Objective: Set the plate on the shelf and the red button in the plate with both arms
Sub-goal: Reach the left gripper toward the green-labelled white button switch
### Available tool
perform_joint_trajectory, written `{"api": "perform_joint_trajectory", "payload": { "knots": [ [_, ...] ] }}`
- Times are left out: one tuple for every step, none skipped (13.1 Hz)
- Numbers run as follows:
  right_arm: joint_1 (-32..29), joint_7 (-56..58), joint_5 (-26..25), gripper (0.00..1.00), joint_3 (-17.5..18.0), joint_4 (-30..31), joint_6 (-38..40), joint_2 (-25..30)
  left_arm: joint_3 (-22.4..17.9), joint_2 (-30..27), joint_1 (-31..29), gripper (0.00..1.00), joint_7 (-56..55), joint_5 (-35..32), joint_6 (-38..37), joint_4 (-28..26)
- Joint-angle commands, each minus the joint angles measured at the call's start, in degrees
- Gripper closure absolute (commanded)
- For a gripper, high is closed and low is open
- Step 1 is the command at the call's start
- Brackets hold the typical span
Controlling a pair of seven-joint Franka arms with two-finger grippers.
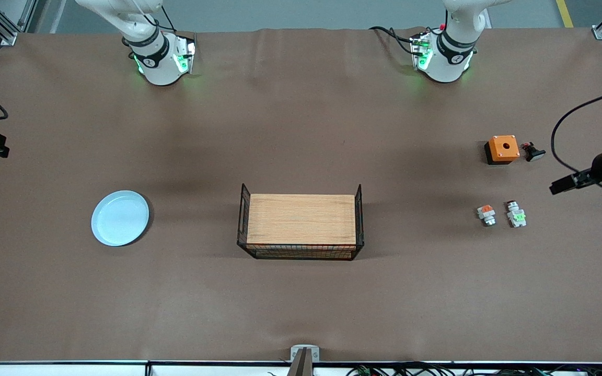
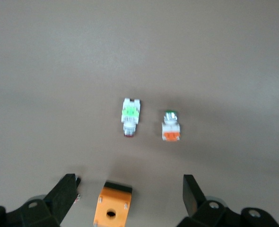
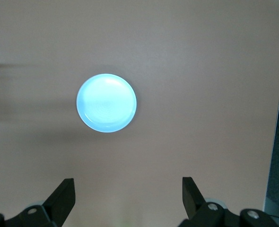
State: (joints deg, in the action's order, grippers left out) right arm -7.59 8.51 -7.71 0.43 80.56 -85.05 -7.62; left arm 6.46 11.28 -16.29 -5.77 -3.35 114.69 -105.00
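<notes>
The red button [image 2: 129,116] lies on the table below my left gripper [image 2: 130,196], beside the orange-tab part [image 2: 170,127]; only my front view shows the basket [image 1: 301,224]. The plate [image 3: 106,102] sits under my right gripper [image 3: 128,198]. Both spread wide, holding nothing.

I see a big brown table [image 1: 301,303] with a grey floor [image 1: 280,13] past it and black cables [image 1: 567,130] at 1 end.

Both arms hang high above the table, the left gripper [image 2: 130,196] and right gripper [image 3: 128,196] each with fingers spread wide.
</notes>
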Motion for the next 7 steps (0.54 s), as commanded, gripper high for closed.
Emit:
{"api": "perform_joint_trajectory", "payload": {
  "knots": [
    [-3.04,5.44,-0.82,0.00,0.72,0.03,-2.90,-3.53,0.31,4.26,-1.82,0.01,0.50,-0.95,7.19,-2.48],
    [-4.09,8.68,-0.73,0.00,0.72,2.39,-7.37,-3.63,0.48,5.84,-1.64,0.01,0.50,-0.95,7.99,-2.83],
    [-4.97,11.24,-0.73,0.00,0.72,4.67,-11.93,-3.63,0.57,7.25,-1.73,0.01,0.50,-0.95,8.96,-3.01],
    [-5.42,11.87,-0.73,0.00,0.72,5.74,-14.85,-3.89,0.66,8.40,-1.99,0.01,0.59,-0.87,11.40,-3.71],
    [-5.51,11.88,-0.64,0.01,0.72,5.93,-14.97,-5.02,0.57,9.36,-2.08,0.01,1.02,-0.95,13.69,-4.59],
    [-5.60,11.88,-0.64,0.03,0.72,6.97,-15.40,-5.99,0.57,10.85,-2.08,0.01,1.29,-0.87,16.06,-5.20],
    [-6.55,11.88,0.49,0.03,0.80,7.85,-17.06,-6.96,0.57,12.26,-2.08,0.01,1.29,-0.87,19.05,-6.17]
  ]
}}
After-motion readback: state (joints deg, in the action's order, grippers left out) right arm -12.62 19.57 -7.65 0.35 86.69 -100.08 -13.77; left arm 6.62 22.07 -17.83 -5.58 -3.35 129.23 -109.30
